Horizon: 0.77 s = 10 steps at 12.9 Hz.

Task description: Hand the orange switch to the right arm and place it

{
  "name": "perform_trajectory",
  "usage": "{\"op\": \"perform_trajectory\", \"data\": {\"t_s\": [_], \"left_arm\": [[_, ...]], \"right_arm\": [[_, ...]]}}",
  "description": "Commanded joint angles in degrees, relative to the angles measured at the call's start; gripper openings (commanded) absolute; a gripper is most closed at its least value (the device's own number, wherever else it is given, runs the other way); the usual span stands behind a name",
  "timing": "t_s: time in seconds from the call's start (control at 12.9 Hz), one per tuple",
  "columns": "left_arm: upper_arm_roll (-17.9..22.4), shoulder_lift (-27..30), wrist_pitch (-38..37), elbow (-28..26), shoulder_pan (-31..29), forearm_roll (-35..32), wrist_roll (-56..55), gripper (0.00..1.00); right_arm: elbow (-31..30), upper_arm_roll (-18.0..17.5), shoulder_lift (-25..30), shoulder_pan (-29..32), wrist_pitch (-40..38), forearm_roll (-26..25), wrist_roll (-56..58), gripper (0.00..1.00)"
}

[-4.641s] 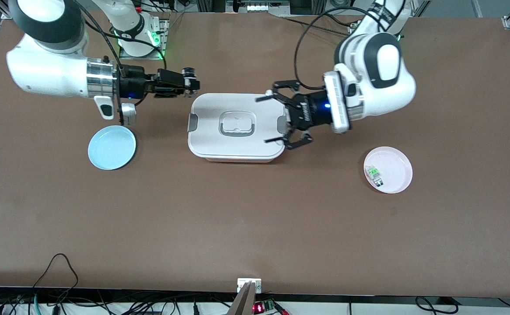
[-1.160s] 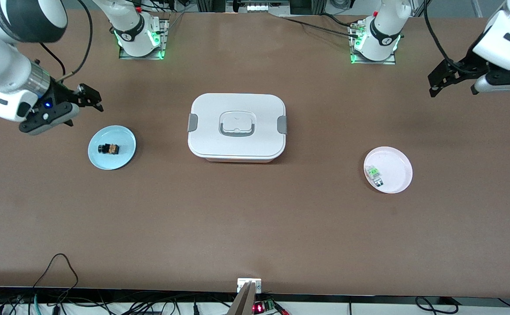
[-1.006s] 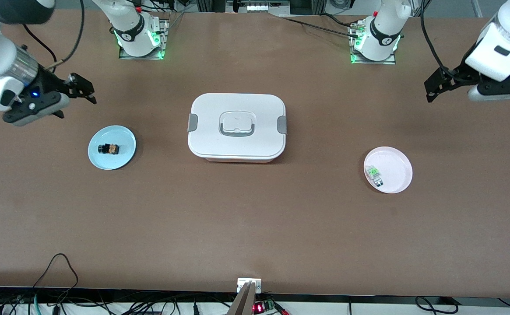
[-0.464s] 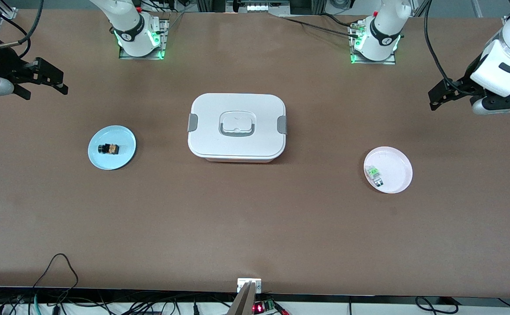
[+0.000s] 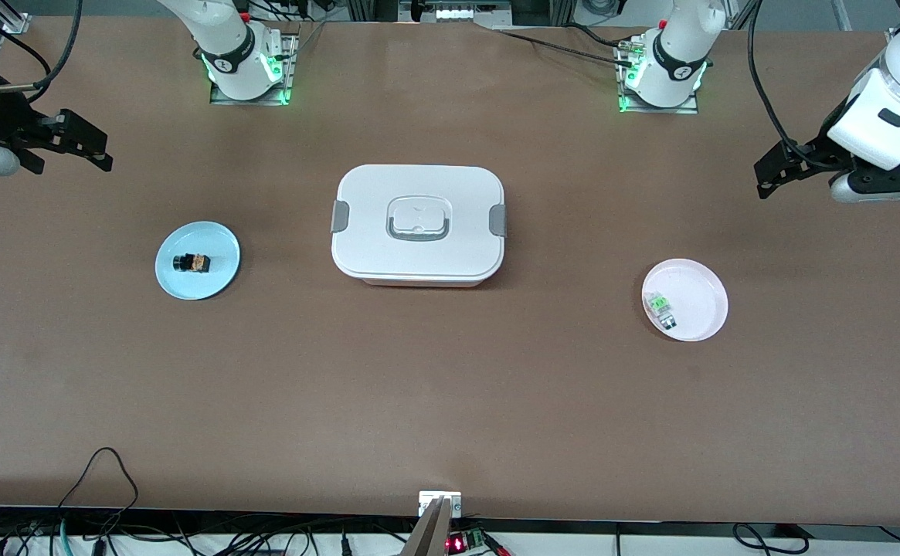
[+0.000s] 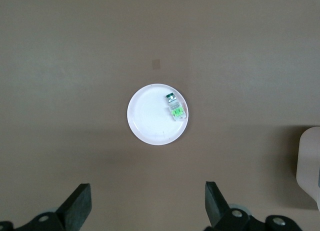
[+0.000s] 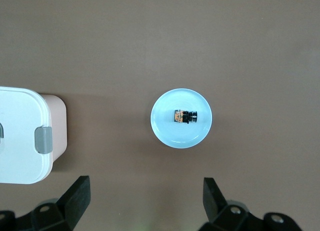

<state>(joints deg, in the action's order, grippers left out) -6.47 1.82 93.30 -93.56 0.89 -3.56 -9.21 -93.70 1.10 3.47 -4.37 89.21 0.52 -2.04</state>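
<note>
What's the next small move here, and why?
Probably none beyond parking: the orange switch already lies on the blue plate, touched by nothing. The right gripper and left gripper hang open and empty over bare table at their own ends, so holding both arms back looks right.

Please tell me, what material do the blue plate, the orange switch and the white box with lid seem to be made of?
Blue plate: probably smooth plastic or glazed ceramic, with an even pale colour and soft sheen.
Orange switch: likely moulded black plastic with an orange-tan end; too small to be sure.
White box: matte white plastic with grey side clips, apparently.
</note>
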Motion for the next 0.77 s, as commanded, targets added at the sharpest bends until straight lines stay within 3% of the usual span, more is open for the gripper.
{"op": "perform_trajectory", "data": {"t_s": [0.0, 0.7], "left_arm": [[0.32, -0.59, 0.4, 1.28, -0.8, 3.28, 3.92, 1.0], [0.76, -0.94, 0.39, 1.63, -1.5, 4.09, 3.41, 1.0]], "right_arm": [[2.55, 0.48, -1.71, -0.91, -1.49, -0.17, -2.09, 1.0], [3.52, 0.57, -1.98, -0.91, -1.32, -0.61, -1.83, 1.0]]}}
